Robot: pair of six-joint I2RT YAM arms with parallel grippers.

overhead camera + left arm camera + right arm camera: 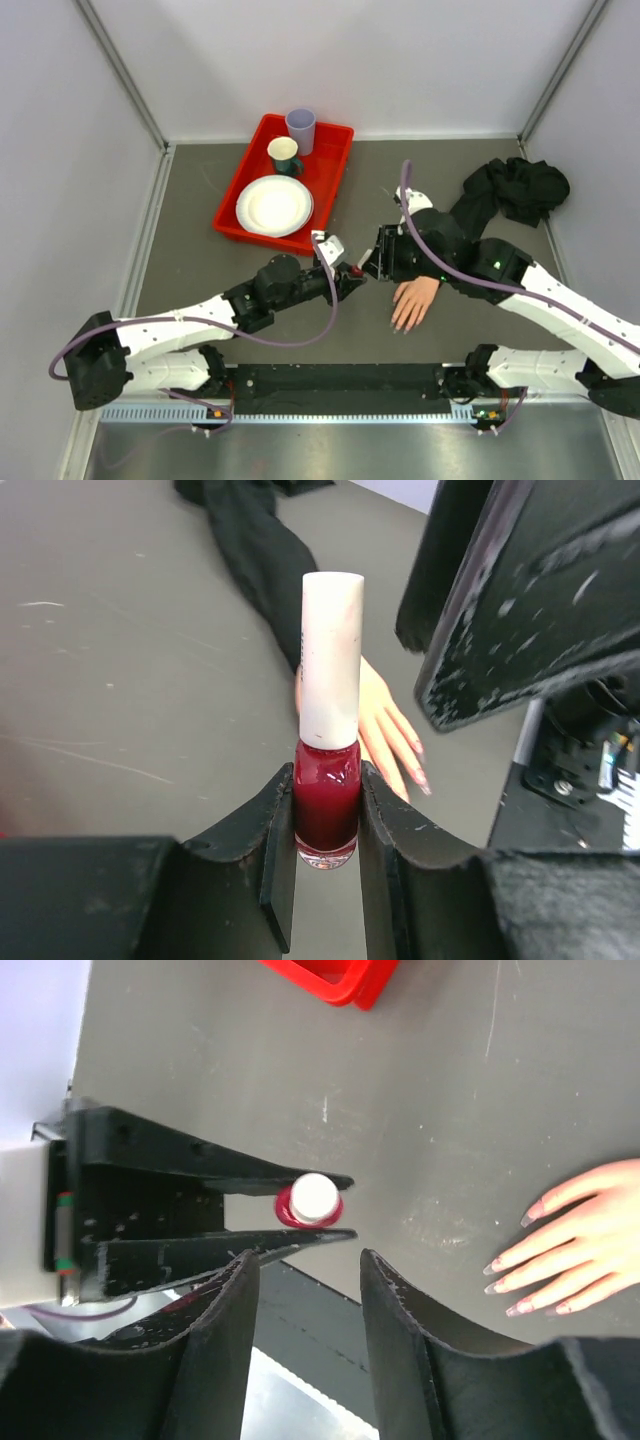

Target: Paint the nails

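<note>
Gripping a bottle of dark red polish [327,805] by its glass body, the left pincer [352,277] holds it upright, white cap [331,660] on, just left of the mannequin hand [415,298] lying flat on the grey table [200,260]. The right pincer [308,1260], also just left of that hand, is partly open and empty. The pale pink nails [492,1267] tip the hand's fingers, clear of both pincers.
</note>
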